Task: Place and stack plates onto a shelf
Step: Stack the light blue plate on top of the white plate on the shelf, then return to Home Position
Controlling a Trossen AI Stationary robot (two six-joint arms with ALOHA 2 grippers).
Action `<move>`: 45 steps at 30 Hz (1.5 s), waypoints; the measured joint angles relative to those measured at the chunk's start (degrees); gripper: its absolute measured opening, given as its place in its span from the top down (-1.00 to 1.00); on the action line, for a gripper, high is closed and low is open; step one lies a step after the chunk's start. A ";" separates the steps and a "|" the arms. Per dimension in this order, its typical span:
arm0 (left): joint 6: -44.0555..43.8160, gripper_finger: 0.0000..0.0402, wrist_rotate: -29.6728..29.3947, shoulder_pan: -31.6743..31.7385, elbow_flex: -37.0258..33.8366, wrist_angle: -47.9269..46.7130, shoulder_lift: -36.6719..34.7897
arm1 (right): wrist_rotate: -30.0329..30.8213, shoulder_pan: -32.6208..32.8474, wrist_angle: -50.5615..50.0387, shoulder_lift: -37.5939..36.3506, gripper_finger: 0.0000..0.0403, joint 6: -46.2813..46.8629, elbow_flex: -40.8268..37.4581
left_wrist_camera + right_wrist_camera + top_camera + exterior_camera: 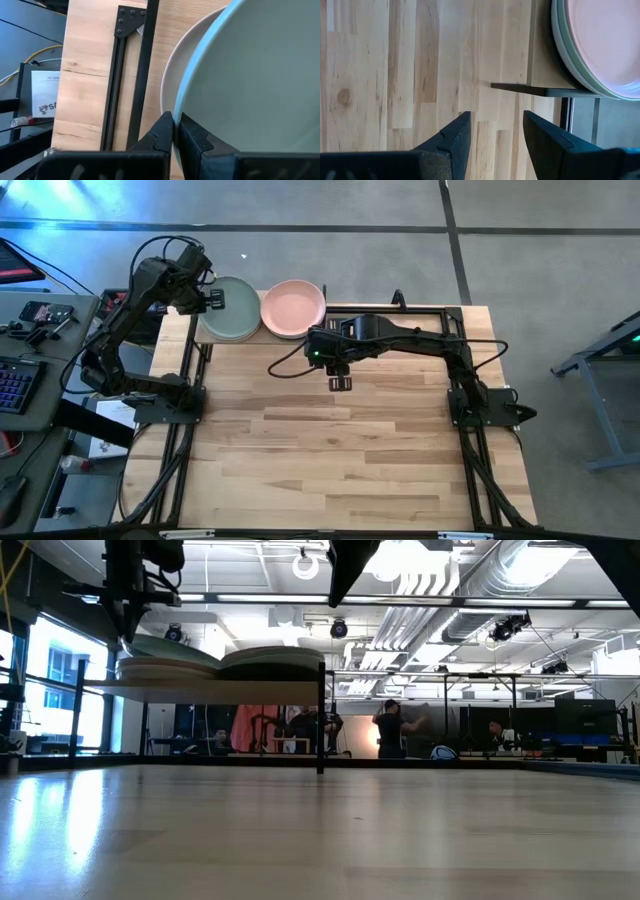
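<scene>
The shelf (200,690) stands at the table's far left and bears two stacks of plates. My left gripper (212,299) is shut on a sage green plate (232,310) on top of the left stack, over a beige plate (172,65). The right stack has a pink plate (293,308) on top, resting on a pale green one (561,45). My right gripper (340,383) hangs open above the bare tabletop near the shelf, with nothing between its fingers (452,140). My left gripper pinches the sage green plate's rim (176,112) between its two fingers, one inside and one outside, at the plate's left edge. The fingers slant steeply down from the table's left. The plate is tilted, its held edge (132,640) raised and its opposite side on the stack.
The striped wooden tabletop (340,450) lies bare in front of the shelf. A black shelf upright (321,715) stands at the board's right end. A desk with a keyboard (15,385) sits left of the table. People (390,730) stand in the room far behind.
</scene>
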 joint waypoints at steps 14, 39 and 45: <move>2.58 0.75 0.89 0.21 -0.02 0.04 0.02 | 0.00 0.00 -0.04 0.00 0.23 0.01 0.00; 11.00 0.70 11.73 -6.50 -0.04 -3.34 -3.31 | -1.34 -0.02 0.68 0.00 0.23 1.64 0.00; 11.36 0.70 11.66 -16.12 -0.04 -0.91 -5.96 | -3.55 0.18 0.69 0.00 0.23 5.10 0.00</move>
